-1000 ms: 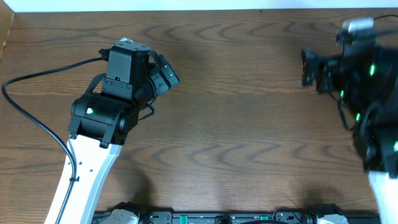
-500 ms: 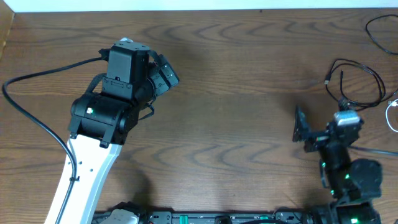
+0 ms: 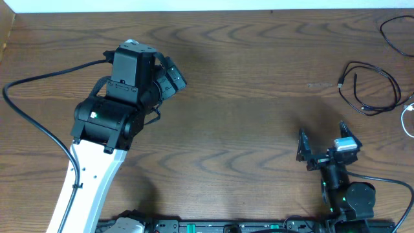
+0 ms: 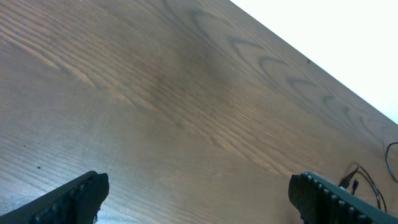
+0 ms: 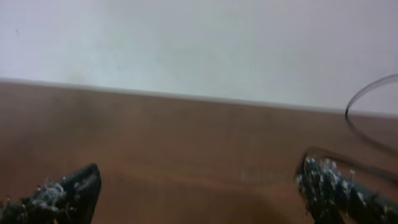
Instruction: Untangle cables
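Note:
A black cable (image 3: pixel 370 88) lies in a loose loop at the right of the table, with a small plug end toward its left. A second black cable (image 3: pixel 393 27) curves at the far right corner. A white cable (image 3: pixel 409 117) shows at the right edge. My right gripper (image 3: pixel 321 138) is open and empty near the front right, in front of the black loop and apart from it. In the right wrist view my right gripper (image 5: pixel 202 193) is open, with a black cable (image 5: pixel 367 99) ahead on the right. My left gripper (image 3: pixel 173 77) is far left; in the left wrist view my left gripper (image 4: pixel 202 199) is open and empty.
The thick black wire (image 3: pixel 39 126) of the left arm loops over the table's left side. The wooden table (image 3: pixel 246 97) ends at a white strip at the back. The arm bases sit along the front edge.
My right arm has swung from the far right back corner toward the front edge, uncovering the cables there. The left arm has not moved.

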Controlling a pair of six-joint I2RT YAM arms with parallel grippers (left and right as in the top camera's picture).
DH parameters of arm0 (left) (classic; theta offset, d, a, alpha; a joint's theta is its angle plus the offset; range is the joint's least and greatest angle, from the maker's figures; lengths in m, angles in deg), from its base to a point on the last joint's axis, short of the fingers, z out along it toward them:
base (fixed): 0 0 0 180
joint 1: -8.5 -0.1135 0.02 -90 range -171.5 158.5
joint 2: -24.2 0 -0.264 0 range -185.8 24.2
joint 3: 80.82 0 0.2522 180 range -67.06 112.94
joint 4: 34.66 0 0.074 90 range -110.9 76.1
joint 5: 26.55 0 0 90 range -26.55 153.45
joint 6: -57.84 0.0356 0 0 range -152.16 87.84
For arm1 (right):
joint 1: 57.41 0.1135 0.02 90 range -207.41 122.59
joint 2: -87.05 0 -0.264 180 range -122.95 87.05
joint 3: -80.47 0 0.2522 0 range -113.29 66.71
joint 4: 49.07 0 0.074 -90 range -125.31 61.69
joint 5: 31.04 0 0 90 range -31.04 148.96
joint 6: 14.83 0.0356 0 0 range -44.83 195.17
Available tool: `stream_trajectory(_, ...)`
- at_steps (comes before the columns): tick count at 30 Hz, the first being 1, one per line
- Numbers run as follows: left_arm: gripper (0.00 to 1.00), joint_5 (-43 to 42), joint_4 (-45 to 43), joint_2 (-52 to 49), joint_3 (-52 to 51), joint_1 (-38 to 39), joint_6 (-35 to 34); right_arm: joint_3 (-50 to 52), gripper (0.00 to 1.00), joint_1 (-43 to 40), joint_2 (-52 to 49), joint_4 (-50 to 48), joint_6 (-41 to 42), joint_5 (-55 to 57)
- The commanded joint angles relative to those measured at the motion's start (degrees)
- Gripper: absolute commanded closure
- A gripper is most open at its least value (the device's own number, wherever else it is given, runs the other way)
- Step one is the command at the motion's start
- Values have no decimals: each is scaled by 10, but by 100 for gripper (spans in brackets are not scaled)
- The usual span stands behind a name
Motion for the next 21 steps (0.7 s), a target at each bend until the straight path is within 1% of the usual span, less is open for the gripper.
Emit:
stream_trajectory(1, 2, 11, 1, -1, -2, -2, 3, 7, 1, 7, 17, 21, 12, -3)
stream_trajectory(4, 2, 11, 1, -1, -2, -2, 3, 7, 1, 7, 17, 55, 19, -3)
stream_trajectory(8, 2, 11, 1, -1, -2, -2, 3, 7, 1, 7, 17, 54, 32, -3)
stream_trajectory(21, 2, 11, 1, -1, -2, -2, 3, 7, 1, 7, 16, 53, 31, -3)
